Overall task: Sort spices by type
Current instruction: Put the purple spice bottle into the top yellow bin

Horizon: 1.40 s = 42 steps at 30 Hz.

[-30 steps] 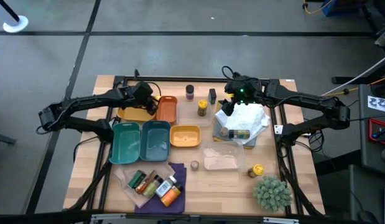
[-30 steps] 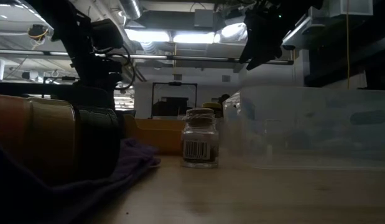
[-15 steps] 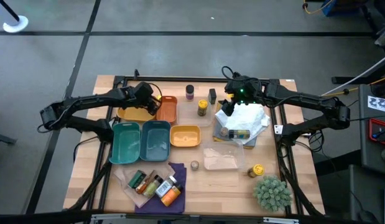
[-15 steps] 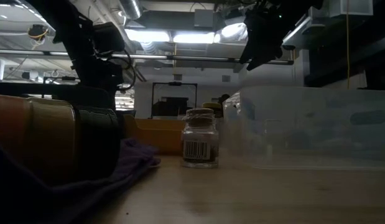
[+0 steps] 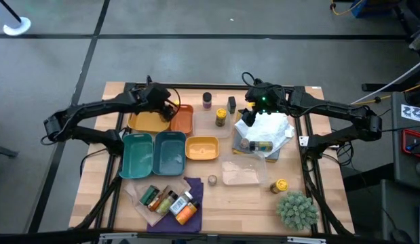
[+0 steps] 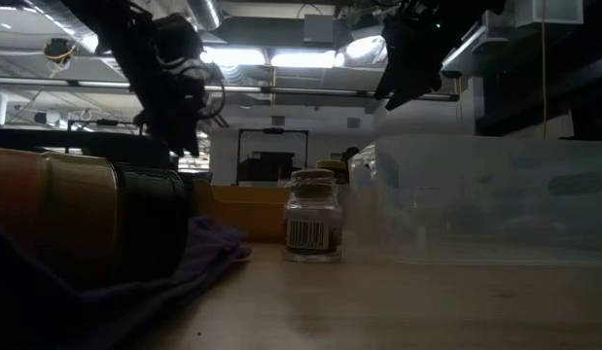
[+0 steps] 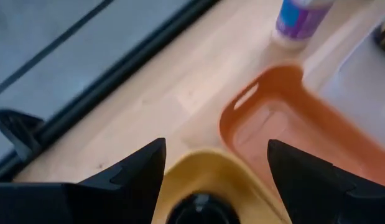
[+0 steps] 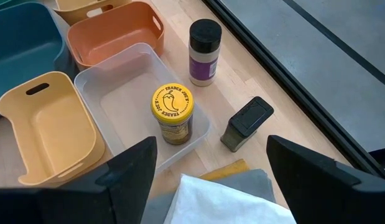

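My left gripper [image 7: 215, 146] hangs open over the far end of the yellow-orange tray [image 5: 147, 122]. A dark round cap [image 7: 201, 210] shows in that tray, right below the fingers and apart from them. My right gripper [image 8: 211, 142] hovers open above the white paper beside the clear tray [image 8: 127, 81], where a yellow-capped spice jar [image 8: 171, 112] stands. A purple-labelled bottle [image 8: 204, 53] and a dark bottle [image 8: 247, 123] stand on the wood beside it. Several more spices [image 5: 170, 200] lie on a purple cloth at the near edge. A small jar [image 6: 312, 219] stands mid-table.
An orange tray [image 5: 183, 118], two teal trays [image 5: 154, 154] and a pale yellow tray [image 5: 201, 148] sit left of centre. White paper [image 5: 269, 127] lies under my right arm. A clear box [image 5: 242, 173], a yellow-capped jar [image 5: 281, 185] and a spiky green plant [image 5: 296, 209] stand near right.
My left gripper has risen from the yellow-orange tray and drawn a little toward the table's far edge. My right arm has kept still.
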Available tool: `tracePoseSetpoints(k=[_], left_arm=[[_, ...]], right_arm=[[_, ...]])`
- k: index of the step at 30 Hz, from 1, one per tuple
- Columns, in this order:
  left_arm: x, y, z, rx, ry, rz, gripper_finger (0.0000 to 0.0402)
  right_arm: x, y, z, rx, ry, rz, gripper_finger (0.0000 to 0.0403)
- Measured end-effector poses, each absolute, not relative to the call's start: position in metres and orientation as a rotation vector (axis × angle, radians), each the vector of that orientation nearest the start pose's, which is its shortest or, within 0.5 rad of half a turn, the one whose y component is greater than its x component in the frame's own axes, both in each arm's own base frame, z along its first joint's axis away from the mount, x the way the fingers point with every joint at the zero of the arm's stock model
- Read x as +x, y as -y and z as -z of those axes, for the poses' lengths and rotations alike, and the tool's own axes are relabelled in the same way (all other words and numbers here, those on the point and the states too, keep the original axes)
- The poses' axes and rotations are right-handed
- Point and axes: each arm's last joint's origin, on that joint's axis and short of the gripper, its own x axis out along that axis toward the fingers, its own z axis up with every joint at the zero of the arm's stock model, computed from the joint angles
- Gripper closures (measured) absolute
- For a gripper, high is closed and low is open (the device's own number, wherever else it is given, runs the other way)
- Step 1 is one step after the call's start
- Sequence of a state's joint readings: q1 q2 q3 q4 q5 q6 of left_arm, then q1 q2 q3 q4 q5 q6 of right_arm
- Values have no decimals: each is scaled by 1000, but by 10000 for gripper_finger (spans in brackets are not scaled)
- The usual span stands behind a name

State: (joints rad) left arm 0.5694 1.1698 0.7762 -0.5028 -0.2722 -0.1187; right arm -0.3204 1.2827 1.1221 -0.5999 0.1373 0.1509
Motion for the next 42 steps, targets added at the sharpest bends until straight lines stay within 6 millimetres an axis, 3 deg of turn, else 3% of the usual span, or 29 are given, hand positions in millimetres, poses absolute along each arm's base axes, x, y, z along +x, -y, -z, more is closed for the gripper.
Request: tracePoseSetpoints(k=[7, 13, 27, 34, 42], left_arm=[[205, -140, -258, -182, -543, -832, 137], [229, -150, -267, -179, -295, -678, 137], [277, -178, -198, -181, -331, -605, 137], [288, -183, -184, -163, -272, -551, 137], [300, -176, -170, -106, -293, -477, 137]], right_arm=[[251, 88, -310, 211, -730, 493, 100], [252, 88, -310, 211, -730, 493, 100], [252, 88, -310, 211, -730, 493, 100], [251, 88, -310, 211, -729, 494, 100], [251, 88, -310, 211, -729, 494, 100]])
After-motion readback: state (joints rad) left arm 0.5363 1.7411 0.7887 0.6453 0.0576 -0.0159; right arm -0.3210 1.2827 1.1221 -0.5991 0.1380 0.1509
